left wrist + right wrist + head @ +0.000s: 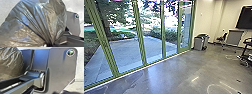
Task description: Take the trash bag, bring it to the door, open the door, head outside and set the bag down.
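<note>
Using the glass wall point(141, 42) as our landmark. We're on the indoor side of it; it runs from our left to its far end, ahead and right. Trash bag point(37, 23) is on our side of the glass wall too, at our left gripper point(50, 44). Left jaws are clamped on its gathered neck, folds fanning out from there, bag full and bulging, thin shiny plastic. Right gripper: we can't tell how its jaws stand.

Beyond the glass wall: flat pavement point(129, 53), bushes point(159, 34) past that, tree trunk point(105, 21) off to our left. Indoors, gray bin point(198, 43) sits near the glass wall's far end. Further right of the glass wall: a dark chair point(221, 38), a gray panel point(235, 38) just beside it, a black screen point(245, 18) up on the back wall point(206, 15). Smooth floor point(181, 72) runs right up to the glass wall, with light streaks on it.
</note>
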